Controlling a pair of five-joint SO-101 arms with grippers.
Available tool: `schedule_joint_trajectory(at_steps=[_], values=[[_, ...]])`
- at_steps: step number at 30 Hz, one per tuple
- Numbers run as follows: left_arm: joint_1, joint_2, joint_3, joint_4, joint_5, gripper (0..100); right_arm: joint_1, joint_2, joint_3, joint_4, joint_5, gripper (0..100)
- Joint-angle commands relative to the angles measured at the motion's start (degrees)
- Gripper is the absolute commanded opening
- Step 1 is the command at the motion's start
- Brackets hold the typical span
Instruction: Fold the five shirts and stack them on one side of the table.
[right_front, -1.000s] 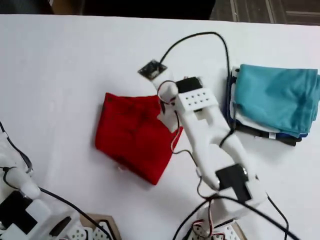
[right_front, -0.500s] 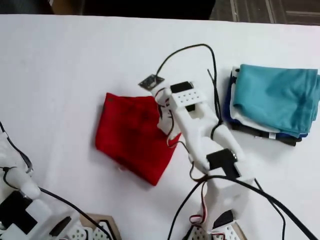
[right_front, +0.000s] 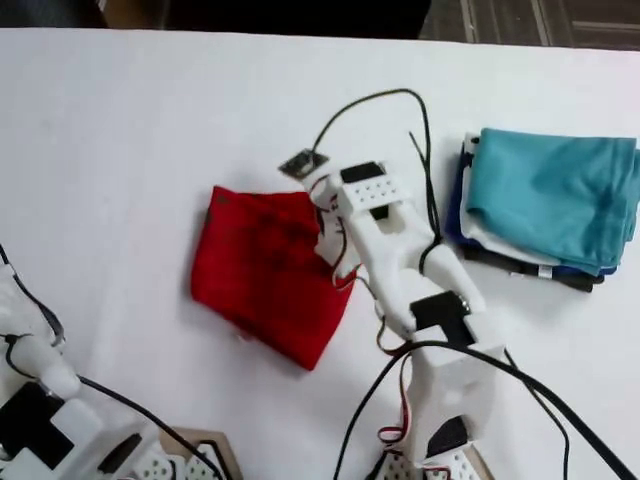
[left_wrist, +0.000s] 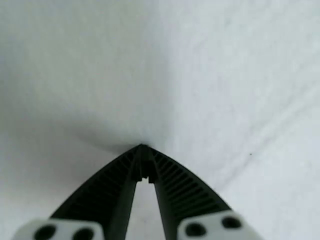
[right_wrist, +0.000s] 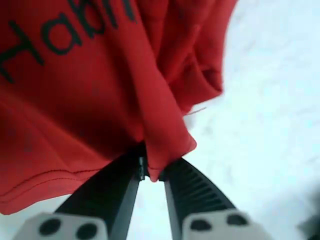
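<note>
Red shirt (right_wrist: 90, 85) edge pinched in right hand (right_wrist: 151, 174), left hand (left_wrist: 143, 156) closed

The red shirt (right_front: 265, 275) is plain bright red from above and carries black lettering in the right wrist view. The stack of shirts (right_front: 545, 200) has teal on top with white, dark blue and black layers at its edge, on a white table (right_front: 120, 130). The right arm (right_front: 400, 260) is white with black blocks and black cables (right_front: 380, 95); the left gripper (left_wrist: 143, 155) and right gripper (right_wrist: 150, 172) have black ribbed fingers on white mounts.
</note>
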Motion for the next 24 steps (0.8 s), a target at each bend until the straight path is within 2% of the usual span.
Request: schedule_joint_trajectory(at_steps=[1,6,10,16,24], values=[[0.4,-0.9,0.0,-0.9,0.5,3,1.1,-0.4,-7.4,3.1,0.3,2.0],[0.4,-0.9,0.0,-0.9,0.5,3,0.9,-0.3,-19.2,8.9,7.6,2.0],[0.4,-0.9,0.0,-0.9,0.5,3,1.2,0.1,-29.1,12.8,9.5,2.0],[0.4,-0.9,0.0,-0.9,0.5,3,0.8,1.4,-36.0,10.9,12.0,2.0],[0.4,-0.9,0.0,-0.9,0.5,3,1.3,12.3,-42.9,7.5,12.2,2.0]])
